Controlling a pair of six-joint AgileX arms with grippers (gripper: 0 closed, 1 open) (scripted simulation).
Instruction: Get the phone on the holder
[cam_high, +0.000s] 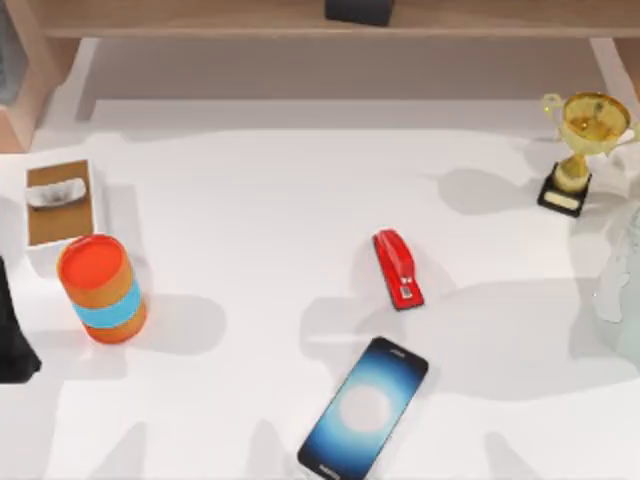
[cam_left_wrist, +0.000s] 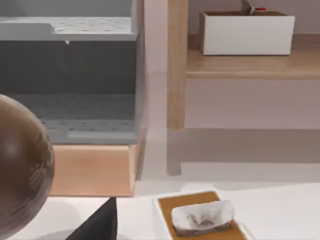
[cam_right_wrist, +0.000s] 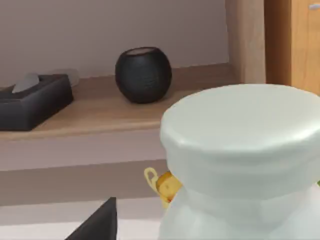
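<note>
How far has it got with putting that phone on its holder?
Nothing looks done yet. The phone lies flat on the white table, near its front edge, just below the red stapler. Nothing is in hand: no gripper is touching the phone. Everything is left: grasping the phone, lifting it and setting it on a holder, which I cannot pick out here.

left arm (cam_high: 14, 335): parked at table's left edge (dark shape) | jaws: cannot tell
</note>
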